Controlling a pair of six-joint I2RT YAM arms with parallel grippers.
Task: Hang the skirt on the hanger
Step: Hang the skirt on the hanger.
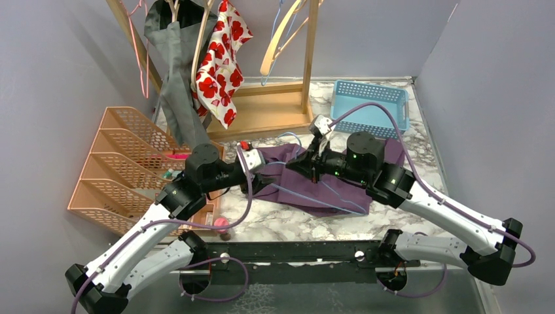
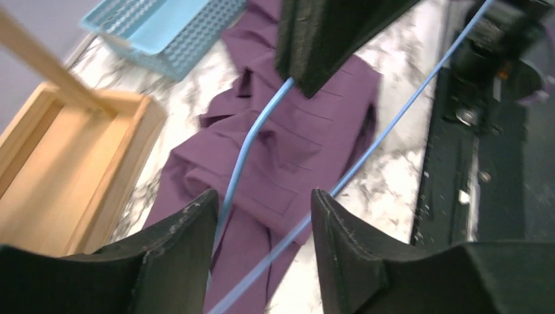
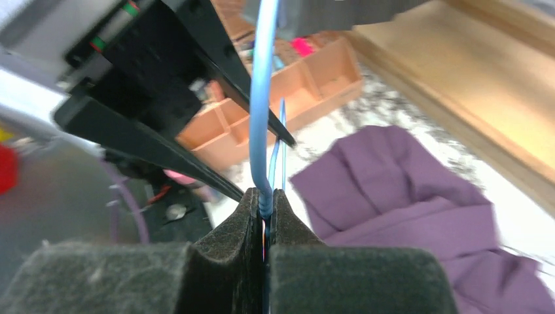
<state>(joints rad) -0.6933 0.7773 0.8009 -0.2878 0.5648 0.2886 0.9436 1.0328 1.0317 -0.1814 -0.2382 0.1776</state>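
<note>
Skirt [image 1: 350, 196] partly hidden under right arm [image 1: 363, 157]; rack [image 1: 309, 52] top cropped.

Mounted at either end of the black base rail [image 1: 291, 252], left arm [image 1: 141, 239] and right arm [image 1: 445, 219] match: white link shells, black joint housings, purple cables [image 1: 249, 190] looped outside. Two silver bolts [image 1: 359, 255] on the rail. Green lamps [image 1: 353, 156] on the right arm's joints. The finger pads [image 2: 163, 261] are black, foam-textured and scuffed.

The fabric skirt [image 1: 347, 196] is plain purple, the thin wire hanger [image 3: 261, 98] light blue, like the perforated plastic basket [image 1: 370, 85]. The table [image 1: 288, 222] is white marble veined grey; a hanging cloth [image 1: 222, 69] bears red flowers on white.
</note>
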